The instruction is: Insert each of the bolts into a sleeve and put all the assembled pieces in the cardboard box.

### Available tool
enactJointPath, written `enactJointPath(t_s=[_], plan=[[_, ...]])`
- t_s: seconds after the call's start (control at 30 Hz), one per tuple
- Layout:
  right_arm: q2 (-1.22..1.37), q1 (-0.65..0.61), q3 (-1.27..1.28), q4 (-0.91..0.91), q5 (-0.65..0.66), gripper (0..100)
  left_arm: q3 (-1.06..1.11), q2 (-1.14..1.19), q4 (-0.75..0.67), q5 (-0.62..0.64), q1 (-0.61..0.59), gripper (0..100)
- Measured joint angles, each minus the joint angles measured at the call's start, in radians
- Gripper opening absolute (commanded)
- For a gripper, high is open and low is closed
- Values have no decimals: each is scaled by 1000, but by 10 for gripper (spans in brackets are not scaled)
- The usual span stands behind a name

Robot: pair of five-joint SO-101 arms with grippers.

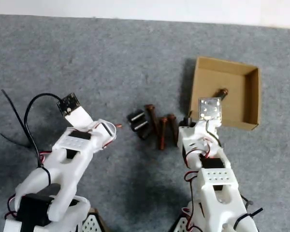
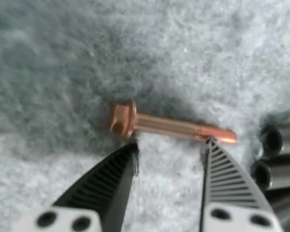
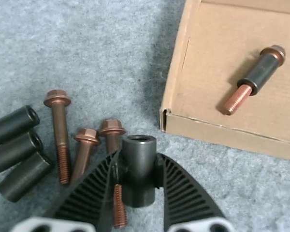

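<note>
A copper bolt [image 2: 169,126] lies flat on the grey carpet, and my left gripper [image 2: 171,145] stands open just short of it, one fingertip by its head and one by its threaded end. In the high view that bolt [image 1: 117,126] pokes out beside the left gripper [image 1: 110,129]. My right gripper [image 3: 137,157] is shut on a black sleeve [image 3: 137,164], held upright with its bore showing. Three loose bolts [image 3: 59,128] lie beside it. Three black sleeves [image 3: 14,150] lie farther off. The cardboard box [image 3: 193,72] holds one bolt-in-sleeve piece [image 3: 253,77].
In the high view the sleeves [image 1: 137,123] and loose bolts [image 1: 162,128] lie between the two arms. The box [image 1: 251,96] sits just beyond the right gripper [image 1: 186,123]. Open carpet stretches to the far left and behind the parts.
</note>
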Motion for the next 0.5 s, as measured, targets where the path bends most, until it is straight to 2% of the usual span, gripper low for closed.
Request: enactJointPath(t_s=[0.33, 0.5], plan=[[0, 0, 0, 0, 0, 5, -6, -6, 0, 5, -5, 204], [0, 0, 0, 0, 0, 5, 21, -126, 0, 8, -17, 207]])
